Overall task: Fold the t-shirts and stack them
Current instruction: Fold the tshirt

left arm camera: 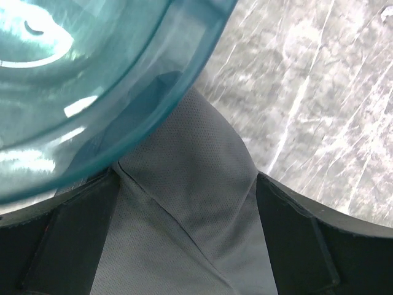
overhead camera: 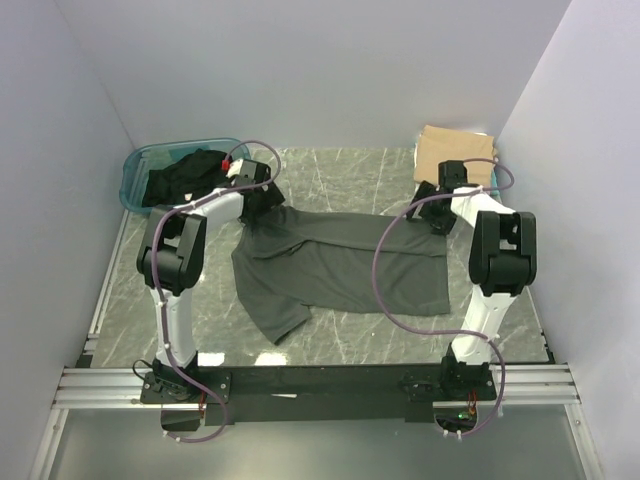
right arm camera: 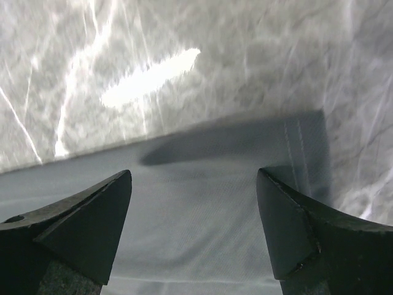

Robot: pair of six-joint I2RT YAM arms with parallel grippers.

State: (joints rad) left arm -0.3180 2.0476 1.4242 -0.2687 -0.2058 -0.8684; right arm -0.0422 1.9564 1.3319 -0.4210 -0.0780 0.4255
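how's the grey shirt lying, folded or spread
Partly folded: the grey shirt lies across the table with its far side folded over, one sleeve sticking out.

A charcoal-grey t-shirt [overhead camera: 340, 262] lies partly folded across the marble table [overhead camera: 340, 170], one sleeve pointing toward the near edge. The left gripper [overhead camera: 262, 200] sits at its far left corner and the right gripper [overhead camera: 437, 215] at its far right corner. A black t-shirt [overhead camera: 185, 175] fills the teal tub [overhead camera: 133, 180] at far left. A folded tan t-shirt [overhead camera: 455, 150] lies at far right.
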